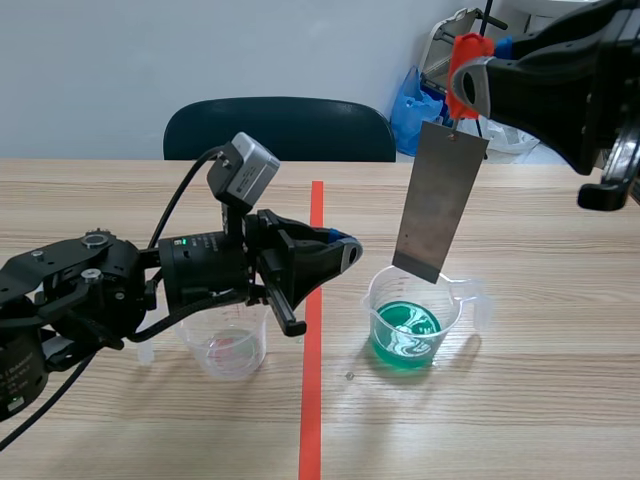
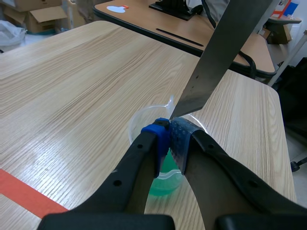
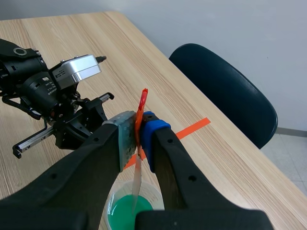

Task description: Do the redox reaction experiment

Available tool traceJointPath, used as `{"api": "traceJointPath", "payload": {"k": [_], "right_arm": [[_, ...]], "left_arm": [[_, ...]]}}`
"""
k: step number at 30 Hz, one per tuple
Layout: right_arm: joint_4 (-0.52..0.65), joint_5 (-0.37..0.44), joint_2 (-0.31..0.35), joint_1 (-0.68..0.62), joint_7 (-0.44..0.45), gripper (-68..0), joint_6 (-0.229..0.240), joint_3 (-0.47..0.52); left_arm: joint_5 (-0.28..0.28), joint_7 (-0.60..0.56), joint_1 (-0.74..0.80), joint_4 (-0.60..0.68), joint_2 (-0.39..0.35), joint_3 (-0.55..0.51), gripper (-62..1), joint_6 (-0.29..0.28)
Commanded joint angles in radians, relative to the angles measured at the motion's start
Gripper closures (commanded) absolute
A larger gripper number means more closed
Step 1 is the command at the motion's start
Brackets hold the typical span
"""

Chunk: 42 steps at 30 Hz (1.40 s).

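Now, right hand [image 3: 139, 137] is clamped on the orange clip [image 1: 463, 70], and the metal plate [image 1: 440, 200] dangles tilted over the green beaker [image 1: 452, 318]. Left hand [image 2: 169, 136], fingers together, sits near. 1 swing could catch the rim and spill it.

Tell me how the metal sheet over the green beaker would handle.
Probably stiff: the metal sheet hangs flat and straight from the right hand. Likely light: it looks very thin edge-on. Held only at its top, it might swing above the beaker.

Green beaker [image 2: 138, 126] half hidden behind left fingers [image 2: 154, 140], metal plate [image 2: 220, 52] cut off at top
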Motion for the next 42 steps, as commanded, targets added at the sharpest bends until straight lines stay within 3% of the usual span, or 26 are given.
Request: {"api": "traceJointPath", "payload": {"k": [1, 14, 18, 23, 27, 35, 38, 42], "right_arm": [[0.018, 0.014, 0.016, 0.015, 0.019, -0.7, -0.004, 0.010], [0.018, 0.014, 0.016, 0.015, 0.019, -0.6, -0.004, 0.010], [0.018, 0.014, 0.016, 0.015, 0.019, -0.6, -0.004, 0.010], [0.018, 0.014, 0.016, 0.015, 0.019, -0.6, -0.004, 0.010], [0.018, 0.014, 0.016, 0.015, 0.019, -0.6, -0.004, 0.010], [0.018, 0.014, 0.016, 0.015, 0.019, -0.6, -0.004, 0.010], [0.018, 0.014, 0.016, 0.015, 0.019, -0.7, -0.004, 0.010], [0.018, 0.014, 0.016, 0.015, 0.019, -0.6, -0.004, 0.010]], "left_arm": [[-0.014, -0.005, -0.014, 0.023, 0.010, -0.001, -2.6, -0.002], [-0.014, 0.005, -0.013, 0.023, 0.006, -0.001, -2.6, -0.001], [-0.022, -0.005, -0.010, 0.023, -0.035, -0.002, -2.6, 0.003], [-0.080, -0.109, 0.045, 0.057, -0.199, -0.037, -2.6, 0.003], [-0.084, -0.200, 0.145, 0.099, -0.379, -0.121, -2.6, 0.003], [-0.120, -0.500, 0.561, 0.122, -0.705, -0.399, -2.5, 0.012], [-0.119, -0.616, 0.787, 0.122, -0.761, -0.544, -2.6, 0.064], [-0.109, -0.720, 1.081, 0.122, -0.750, -0.748, -2.7, 0.153]]}}
